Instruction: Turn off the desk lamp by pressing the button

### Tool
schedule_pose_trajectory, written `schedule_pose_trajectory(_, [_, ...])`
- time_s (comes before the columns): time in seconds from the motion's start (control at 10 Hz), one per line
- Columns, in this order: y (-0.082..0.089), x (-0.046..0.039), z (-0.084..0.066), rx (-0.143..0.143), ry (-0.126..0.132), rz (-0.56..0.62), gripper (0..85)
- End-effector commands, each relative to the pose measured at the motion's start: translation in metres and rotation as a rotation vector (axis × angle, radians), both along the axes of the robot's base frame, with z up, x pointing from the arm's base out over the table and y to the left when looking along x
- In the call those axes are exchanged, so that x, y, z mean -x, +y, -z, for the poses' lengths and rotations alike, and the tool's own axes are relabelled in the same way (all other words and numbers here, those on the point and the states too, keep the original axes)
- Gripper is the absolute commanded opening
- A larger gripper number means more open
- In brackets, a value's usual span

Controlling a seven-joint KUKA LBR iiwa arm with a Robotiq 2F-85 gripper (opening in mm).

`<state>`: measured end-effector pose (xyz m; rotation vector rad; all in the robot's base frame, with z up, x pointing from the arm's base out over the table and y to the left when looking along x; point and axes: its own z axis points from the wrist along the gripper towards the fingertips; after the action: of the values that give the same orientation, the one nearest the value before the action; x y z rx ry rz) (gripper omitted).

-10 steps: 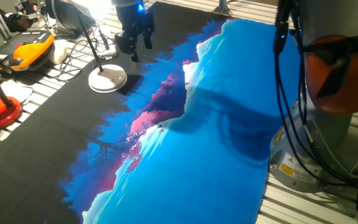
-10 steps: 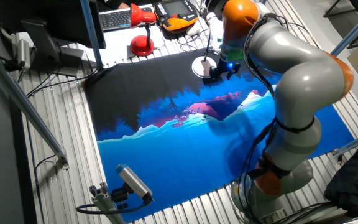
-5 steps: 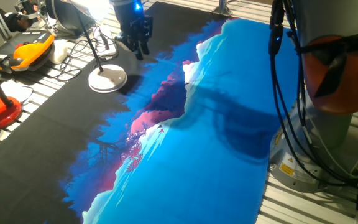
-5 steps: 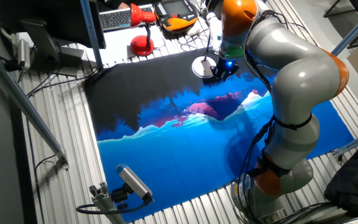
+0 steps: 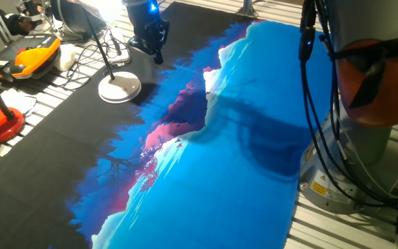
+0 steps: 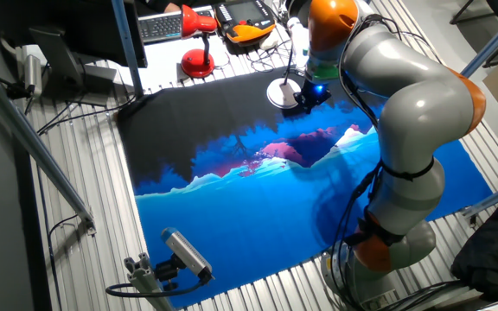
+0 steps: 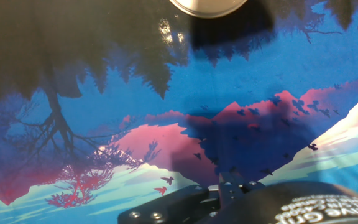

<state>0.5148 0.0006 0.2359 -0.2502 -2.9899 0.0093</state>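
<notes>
The desk lamp has a flat round white disc base (image 5: 119,88), a thin dark slanted stem (image 5: 100,45) and a bright white head (image 5: 103,7) at the top left. My gripper (image 5: 157,54) hangs well above the dark part of the mat, to the right of the base and apart from it. In the other fixed view the base (image 6: 281,91) lies just left of the gripper (image 6: 306,101). The hand view shows the base's edge (image 7: 207,6) at the top of the frame. No view shows a gap between the fingertips.
A second lamp with a round red base (image 5: 0,123) stands at the left edge, also in the other fixed view (image 6: 197,61). An orange handheld device (image 5: 36,55) and cables (image 5: 81,62) lie behind the lamp. The blue and pink landscape mat (image 5: 240,159) covers the table.
The gripper has closed its fingers. The lamp has not moved and its head still glows.
</notes>
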Motion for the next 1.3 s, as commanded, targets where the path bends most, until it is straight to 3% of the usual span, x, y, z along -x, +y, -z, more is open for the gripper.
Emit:
schedule_pose_trajectory(0.0, [0.0000, 0.0000, 0.0000, 0.000, 0.000, 0.000, 0.0])
schedule_pose_trajectory(1.2, [0.0001, -0.0001, 0.0000, 0.003, -0.002, 0.018, 0.0])
